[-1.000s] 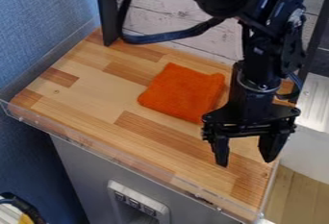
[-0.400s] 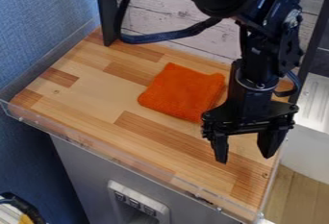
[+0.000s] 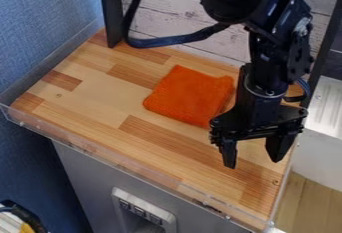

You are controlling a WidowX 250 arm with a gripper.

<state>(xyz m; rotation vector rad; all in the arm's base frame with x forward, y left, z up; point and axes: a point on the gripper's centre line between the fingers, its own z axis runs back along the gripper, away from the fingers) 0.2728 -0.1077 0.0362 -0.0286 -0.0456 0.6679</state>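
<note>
Camera view: the wooden bench (image 3: 100, 92) is running back to a pale plank wall (image 3: 177, 14), and the black arm (image 3: 270, 52) is reaching down over the bench's right-hand part as seen here. An orange cloth (image 3: 190, 96) is lying on the bench, around its middle and toward its back edge. The gripper (image 3: 252, 164) is hanging near the bench's right end, its jaws standing apart in a released state with nothing between them.

By its look, the cloth is being light, soft and limp, probably textile with a little nap, so it is offering grip rather than slipping, and breaking is hardly a worry. It is lying fairly flat, so jaws closing too high are likely to be missing it or catching only a thin layer. The better hold is being offered near its centre, pinching up a ridge, or at the slightly raised corner facing the bench's back right.

Compared with the earliest frame, the arm is shifting a little, its jaws now appearing slightly farther from the bench's front edge; whether that is lift or backward travel, I cannot tell. Their gap is looking the same, and the cloth is keeping its place and shape.
</note>
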